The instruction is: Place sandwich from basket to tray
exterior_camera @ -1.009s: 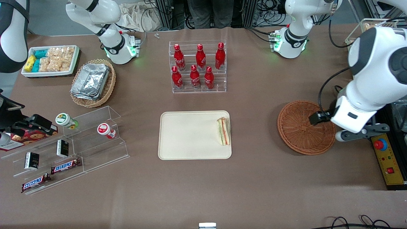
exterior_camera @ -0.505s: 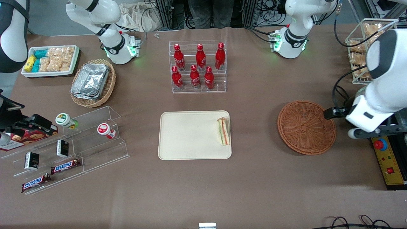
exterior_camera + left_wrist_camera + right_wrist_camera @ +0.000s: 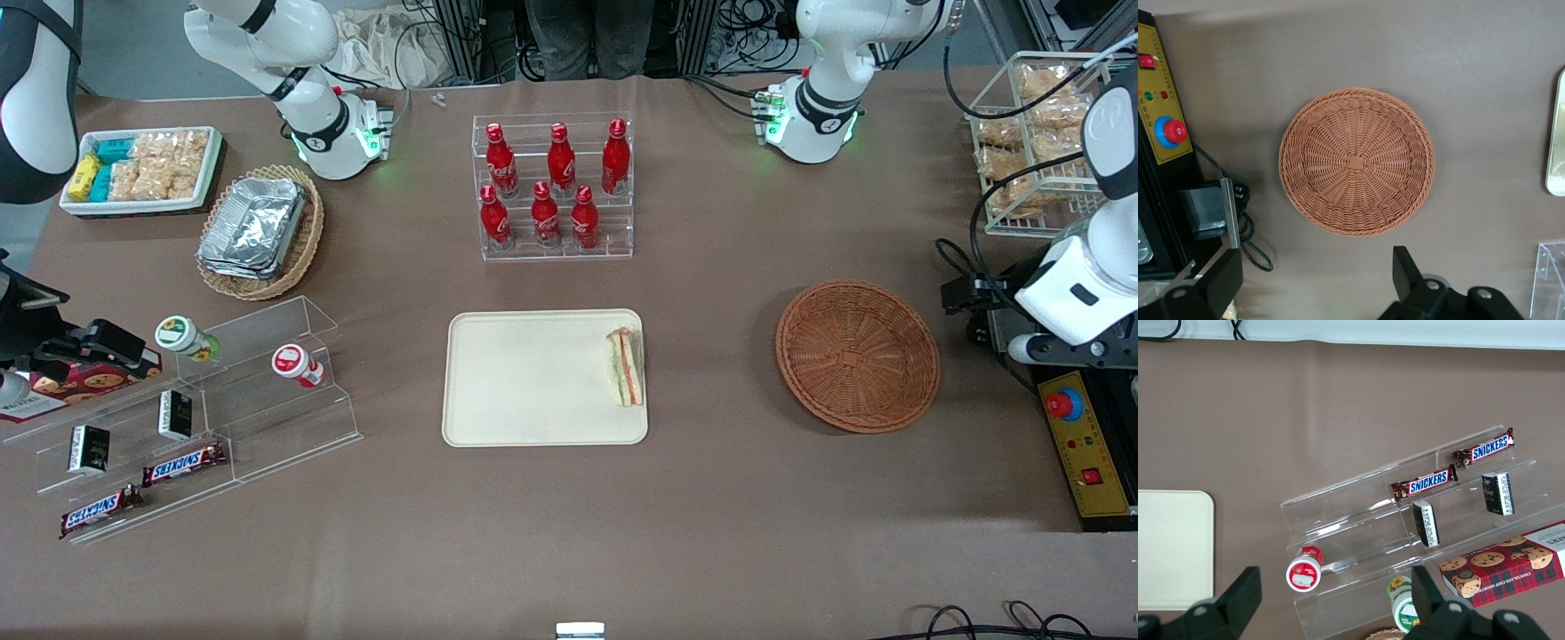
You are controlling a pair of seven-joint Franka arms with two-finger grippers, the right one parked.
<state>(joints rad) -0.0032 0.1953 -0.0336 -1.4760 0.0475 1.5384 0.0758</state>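
The clear-wrapped triangular wedge sandwich (image 3: 625, 367) lies on the cream rectangular plastic tray (image 3: 524, 378); the round reddish-brown wicker basket (image 3: 857, 356) is empty. The gripper (image 3: 1315, 280), fingers spread and empty, hangs above the tabletop beside the basket. Judged light, soft, slippery-wrapped: grip lightly across its flat bread faces.

Sandwich (image 3: 625, 367) on tray (image 3: 533, 378), frame centre, at edge nearest basket (image 3: 857, 356). Basket centre-right, nothing inside. Gripper (image 3: 1315, 283) near frame's right edge, above table, fingers apart.
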